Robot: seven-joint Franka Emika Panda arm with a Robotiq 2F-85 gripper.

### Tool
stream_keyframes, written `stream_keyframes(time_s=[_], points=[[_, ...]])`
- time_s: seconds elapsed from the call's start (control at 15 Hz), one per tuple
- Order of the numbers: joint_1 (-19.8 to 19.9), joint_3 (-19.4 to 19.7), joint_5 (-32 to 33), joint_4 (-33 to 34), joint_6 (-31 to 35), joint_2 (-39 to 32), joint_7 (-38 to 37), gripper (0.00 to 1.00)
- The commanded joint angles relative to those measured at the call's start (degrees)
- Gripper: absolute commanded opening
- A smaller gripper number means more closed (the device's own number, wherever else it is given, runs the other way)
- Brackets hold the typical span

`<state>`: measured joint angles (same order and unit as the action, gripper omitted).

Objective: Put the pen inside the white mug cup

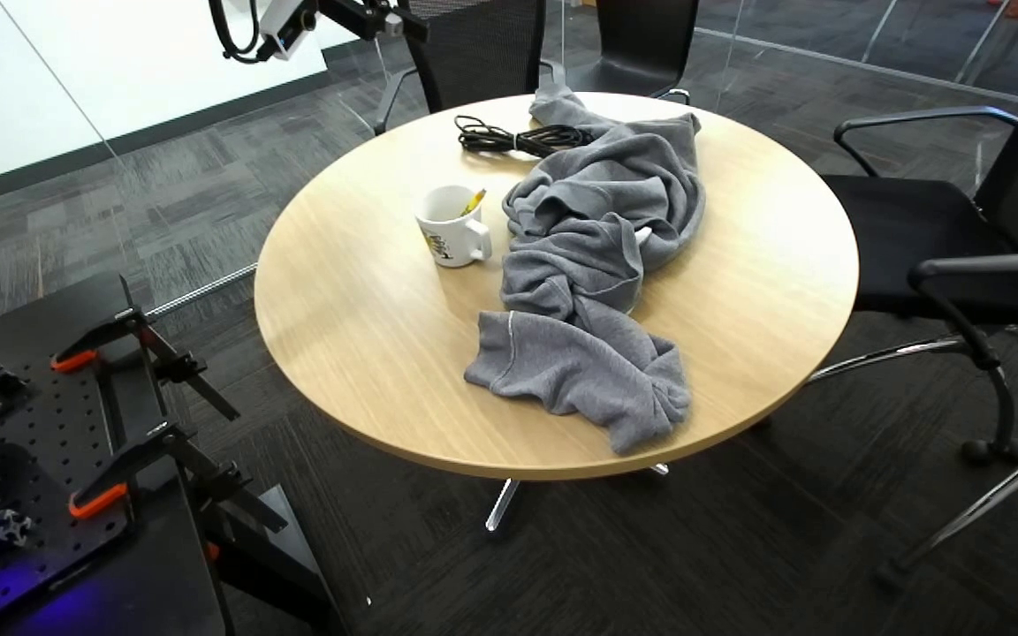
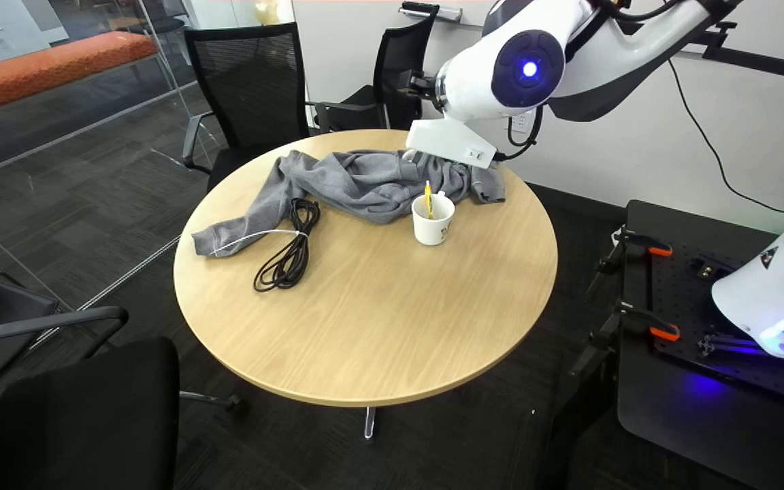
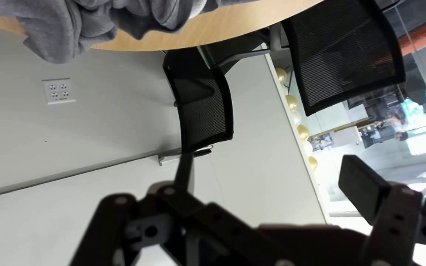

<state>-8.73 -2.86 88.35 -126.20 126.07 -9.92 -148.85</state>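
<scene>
The white mug point(image 1: 452, 240) stands upright on the round wooden table point(image 1: 341, 353); it also shows in an exterior view point(image 2: 432, 232). A yellow pen point(image 1: 474, 202) leans inside the mug with its upper end above the rim, and it shows there too in an exterior view point(image 2: 428, 196). The pen's lower end is hidden by the mug. My gripper point(image 3: 268, 166) is open, with nothing between its fingers. It is held up high, pointing away from the mug and apart from it. Mug and pen are out of the wrist view.
A crumpled grey garment point(image 1: 602, 203) lies beside the mug. A coiled black cable point(image 2: 290, 255) lies near it. Black chairs point(image 1: 933, 238) surround the table. A black bench with orange-tipped clamps point(image 1: 102, 499) carries the robot base point(image 2: 783, 292).
</scene>
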Motion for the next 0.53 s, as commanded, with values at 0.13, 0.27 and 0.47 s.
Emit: stream_keyframes(time_s=[0.13, 0.27, 0.47], points=[[1.22, -1.32, 0.03, -0.54, -0.23, 0.18, 0.14, 1.0], [1.23, -1.33, 0.03, -0.59, -0.23, 0.18, 0.14, 1.0], [1.24, -1.33, 0.03, -0.59, -0.23, 0.18, 0.14, 1.0]])
